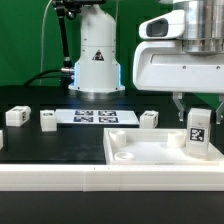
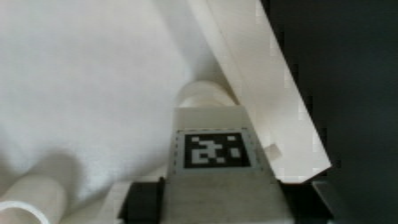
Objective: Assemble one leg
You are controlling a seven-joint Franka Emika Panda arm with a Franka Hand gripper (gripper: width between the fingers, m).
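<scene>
My claw (image 1: 200,117) clenched on the leg (image 1: 197,134), leg upright between the fingers, tag facing outward, white tabletop (image 1: 150,152) directly beneath the claw, spare legs (image 1: 47,120) and marker board (image 1: 95,116) well apart from the claw, toward the exterior view's left

The leg (image 1: 197,133) looks smooth, matt white plastic.

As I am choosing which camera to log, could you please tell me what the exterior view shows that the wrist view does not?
Only the exterior view shows four loose small white blocks, the marker board and the white robot base. Only the wrist view shows the round corner socket under the held small white tagged leg close to the raised rim of the large flat white square tabletop. Both show the gripper shut on that leg over the tabletop.
</scene>
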